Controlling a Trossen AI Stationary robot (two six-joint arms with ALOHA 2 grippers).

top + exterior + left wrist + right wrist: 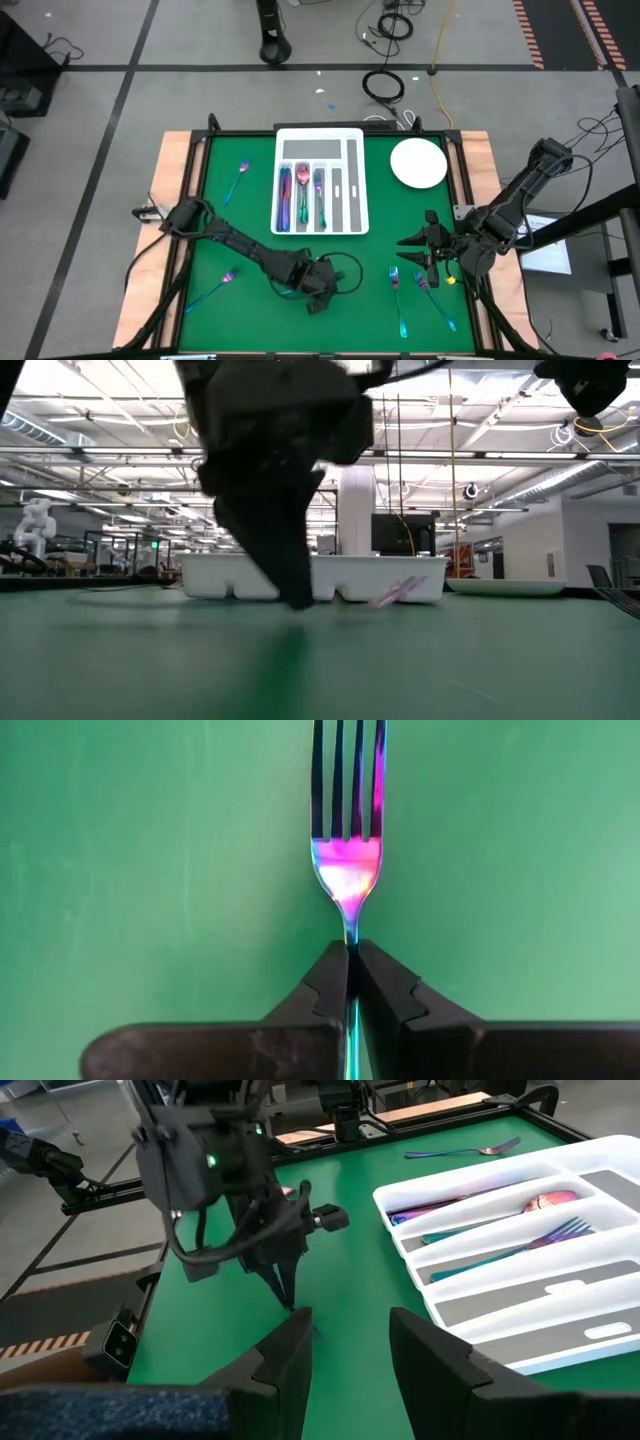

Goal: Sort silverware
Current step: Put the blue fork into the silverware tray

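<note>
We see the left gripper [352,965] closed on the neck of a fork [348,830], its fingertips [330,982] pinching the handle just below the tines while the fork lies flat on the green mat [250,240]. In the high view this gripper [318,290] sits at about 6 o'clock from the white tray [320,135], near the table's front edge. The right gripper [350,1345] hangs with its fingers apart and nothing between them, at about 4 o'clock from the tray, above two pieces of silverware [425,285] lying on the mat. The tray holds four pieces in its left-hand long compartments: two purple ones, a spoon [302,195] and a fork [319,195]; the other compartments show bare grey bottoms. One fork [238,180] lies at 9 o'clock from the tray, and another piece [215,288] at 8 o'clock, near the left arm. A round white plate [418,163] rests at 3 o'clock from the tray.
</note>
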